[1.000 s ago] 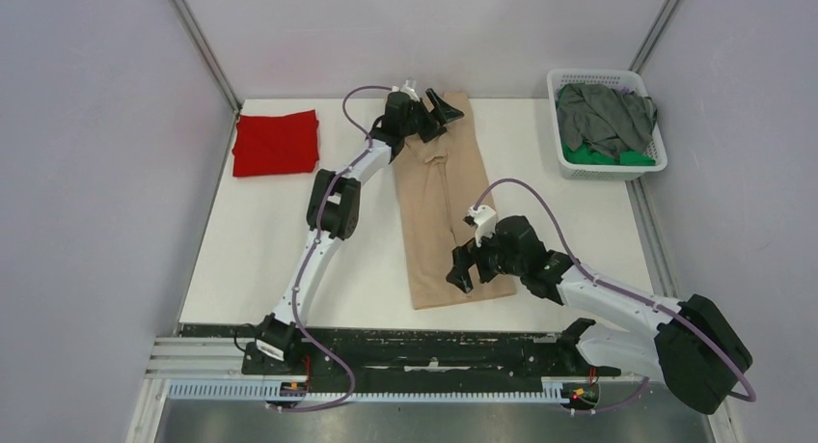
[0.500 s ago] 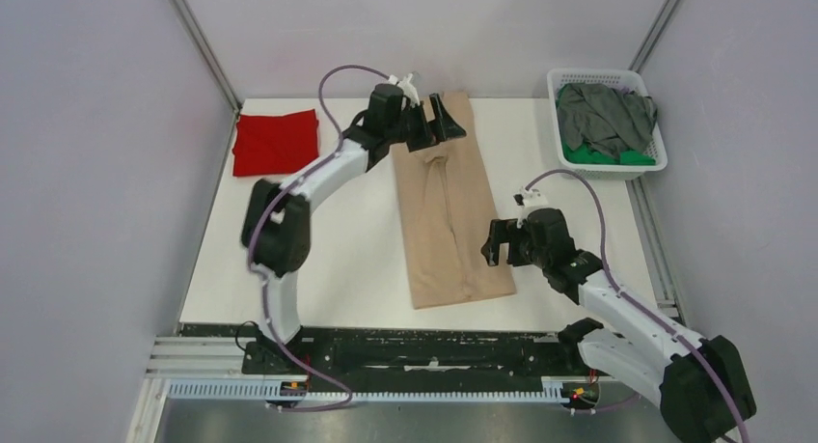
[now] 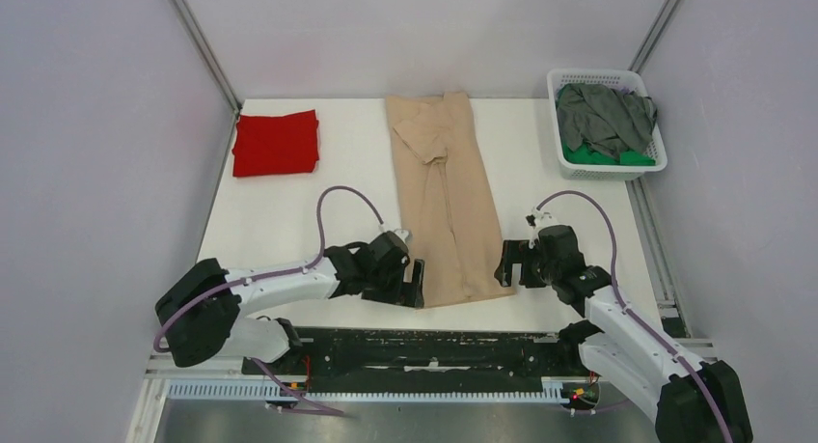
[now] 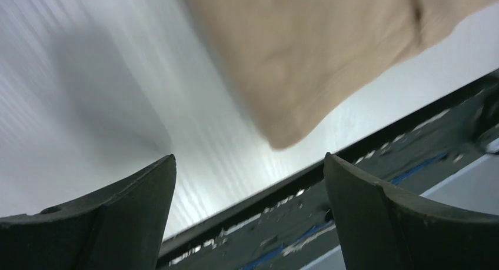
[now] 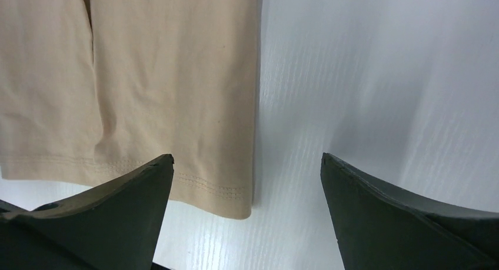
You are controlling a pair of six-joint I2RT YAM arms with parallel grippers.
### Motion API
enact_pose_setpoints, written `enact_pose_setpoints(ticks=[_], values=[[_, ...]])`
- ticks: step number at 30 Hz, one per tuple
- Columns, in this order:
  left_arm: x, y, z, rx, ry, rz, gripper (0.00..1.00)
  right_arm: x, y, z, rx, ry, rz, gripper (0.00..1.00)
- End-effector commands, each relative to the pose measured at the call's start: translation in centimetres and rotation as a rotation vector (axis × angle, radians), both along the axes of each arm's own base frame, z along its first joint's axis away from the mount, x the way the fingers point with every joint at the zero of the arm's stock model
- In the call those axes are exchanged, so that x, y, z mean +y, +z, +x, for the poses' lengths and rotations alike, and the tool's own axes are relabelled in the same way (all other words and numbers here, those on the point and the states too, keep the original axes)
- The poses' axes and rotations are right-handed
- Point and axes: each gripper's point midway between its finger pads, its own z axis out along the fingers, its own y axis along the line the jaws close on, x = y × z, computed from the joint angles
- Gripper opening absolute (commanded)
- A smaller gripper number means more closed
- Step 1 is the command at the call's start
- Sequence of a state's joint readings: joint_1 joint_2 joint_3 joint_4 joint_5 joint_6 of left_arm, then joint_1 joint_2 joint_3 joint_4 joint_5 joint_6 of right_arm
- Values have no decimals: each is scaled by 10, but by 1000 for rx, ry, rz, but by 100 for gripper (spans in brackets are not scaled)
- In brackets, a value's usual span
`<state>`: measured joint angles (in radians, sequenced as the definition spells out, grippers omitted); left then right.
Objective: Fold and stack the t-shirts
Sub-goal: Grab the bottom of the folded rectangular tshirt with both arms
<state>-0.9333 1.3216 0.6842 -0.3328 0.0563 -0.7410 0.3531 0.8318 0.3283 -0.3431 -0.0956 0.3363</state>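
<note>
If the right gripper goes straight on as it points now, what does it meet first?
The right gripper would probably meet the beige t-shirt at its near right corner, flat on the table.

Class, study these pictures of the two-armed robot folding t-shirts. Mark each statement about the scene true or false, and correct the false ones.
1. The red t-shirt lies folded at the far left of the table. True.
2. The beige t-shirt is in the basket. False: it lies as a long strip mid-table; the basket holds the grey t-shirt and the green t-shirt.
3. The left gripper and right gripper have their fingers spread, holding nothing. True.
4. The right gripper is over the red t-shirt. False: it is at the beige t-shirt's near right corner.
</note>
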Motion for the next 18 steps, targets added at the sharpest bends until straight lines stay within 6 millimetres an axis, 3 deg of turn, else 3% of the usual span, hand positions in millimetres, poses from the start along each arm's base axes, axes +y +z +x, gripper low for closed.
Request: enact_pose_setpoints(ticks=[1,8,14,18], values=[[-9,1,-21,22,10,8,96,4,-1,-6,9,36,19,96],[-9,-29,-26,86,47,71,72,2,-2,-4,9,23,10,88],[-18,-34,-24,90,44,72,54,4,-5,-8,29,33,19,80],[-10,-40,-24,86,52,140,32,7,-6,-12,38,43,40,71]])
